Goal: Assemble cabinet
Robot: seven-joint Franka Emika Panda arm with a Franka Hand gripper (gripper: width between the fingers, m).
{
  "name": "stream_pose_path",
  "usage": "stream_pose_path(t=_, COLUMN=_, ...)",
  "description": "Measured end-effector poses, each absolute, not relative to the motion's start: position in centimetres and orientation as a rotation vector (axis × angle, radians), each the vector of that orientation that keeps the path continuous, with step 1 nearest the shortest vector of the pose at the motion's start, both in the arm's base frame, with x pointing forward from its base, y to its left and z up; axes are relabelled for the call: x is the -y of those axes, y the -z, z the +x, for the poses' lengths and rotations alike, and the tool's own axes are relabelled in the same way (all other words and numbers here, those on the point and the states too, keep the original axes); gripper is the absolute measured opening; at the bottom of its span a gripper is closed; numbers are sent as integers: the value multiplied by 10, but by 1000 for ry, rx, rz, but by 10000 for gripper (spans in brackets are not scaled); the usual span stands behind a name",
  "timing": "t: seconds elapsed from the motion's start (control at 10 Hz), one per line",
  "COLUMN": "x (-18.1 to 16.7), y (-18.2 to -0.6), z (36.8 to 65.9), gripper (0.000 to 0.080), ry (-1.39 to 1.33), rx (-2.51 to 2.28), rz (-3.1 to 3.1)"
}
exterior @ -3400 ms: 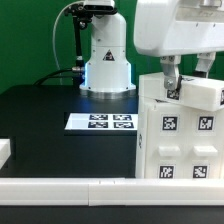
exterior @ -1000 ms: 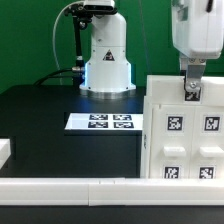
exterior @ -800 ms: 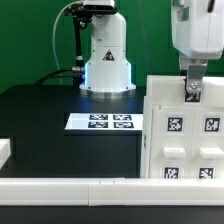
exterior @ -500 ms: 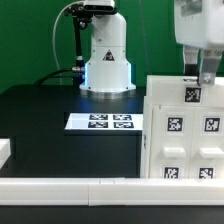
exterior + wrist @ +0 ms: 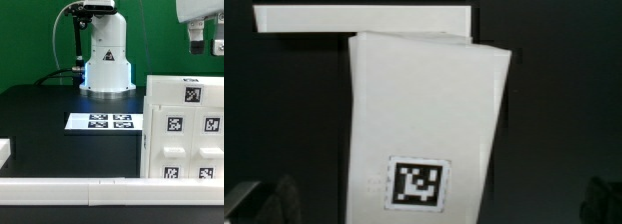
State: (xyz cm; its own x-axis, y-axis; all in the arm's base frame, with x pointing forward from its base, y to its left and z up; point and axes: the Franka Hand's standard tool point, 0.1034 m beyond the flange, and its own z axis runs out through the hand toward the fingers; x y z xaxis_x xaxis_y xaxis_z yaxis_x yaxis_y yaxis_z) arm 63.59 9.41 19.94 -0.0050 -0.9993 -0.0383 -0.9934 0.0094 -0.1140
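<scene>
The cabinet [image 5: 185,135] is a large white box with square black-and-white tags on its front, standing at the exterior view's right. A long white piece with tags lies along its top. It also shows in the wrist view [image 5: 429,120], straight under the camera. My gripper [image 5: 207,45] hangs well above the cabinet at the upper right. It is open and empty. In the wrist view its dark fingers [image 5: 274,200] stand wide apart on either side of the tagged piece, not touching it.
The marker board [image 5: 100,122] lies flat on the black table left of the cabinet. The arm's white base [image 5: 105,55] stands at the back. A white rail [image 5: 70,186] runs along the front edge, with a white block [image 5: 4,150] at the far left.
The gripper was down at the tagged piece on top of the cabinet. It has let go and risen straight up. The piece stays on the cabinet.
</scene>
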Motion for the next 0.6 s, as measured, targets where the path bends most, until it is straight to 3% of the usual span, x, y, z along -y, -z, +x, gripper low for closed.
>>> stream_pose_path(t=0.6, x=-94, y=-197, z=635, gripper=797, ry=81, rx=-2147, rz=-2146)
